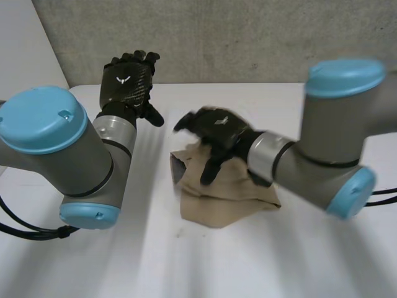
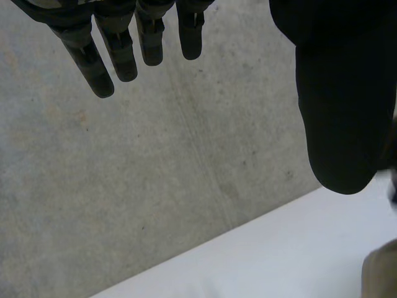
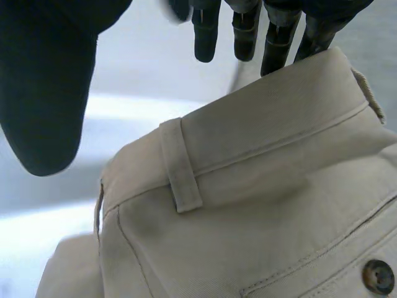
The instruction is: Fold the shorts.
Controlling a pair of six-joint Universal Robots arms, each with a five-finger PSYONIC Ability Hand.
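Observation:
The tan shorts [image 1: 226,194] lie in a folded bundle on the white table [image 1: 279,261], a little right of the middle. My right hand [image 1: 215,132] hovers over their far edge, open with fingers spread. In the right wrist view its fingers [image 3: 205,38] are straight just above the waistband, and the shorts [image 3: 248,211] show a belt loop and a button under the palm. My left hand [image 1: 128,79] is raised near the table's back left, open and holding nothing. Its straight fingers [image 2: 118,49] point at the grey wall, and a corner of the shorts [image 2: 381,276] shows beside its thumb.
A grey concrete wall [image 1: 236,37] runs behind the table's far edge. My right arm's elbow [image 1: 335,136] reaches across the right side of the table. Bare white table lies in front of the shorts and to their left.

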